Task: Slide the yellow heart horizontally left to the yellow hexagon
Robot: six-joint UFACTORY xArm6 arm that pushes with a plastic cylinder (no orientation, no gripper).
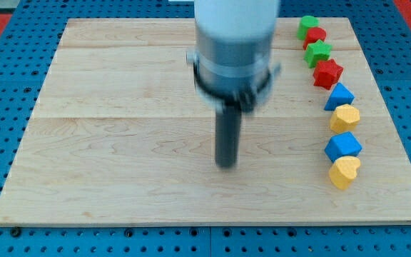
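The yellow heart (344,172) lies at the lower right of the wooden board (120,178), lowest in a column of blocks. The yellow hexagon (345,118) sits two places above it in that column, with a blue block (343,145) between them. My tip (226,164) is the lower end of the dark rod near the board's middle. It stands well to the left of the yellow heart, at about the same height in the view, and touches no block.
Along the right side, from the top: a green block (307,26), a red block (315,36), a green star (317,53), a red star (327,73), a blue triangle-like block (339,96). Blue pegboard surrounds the board.
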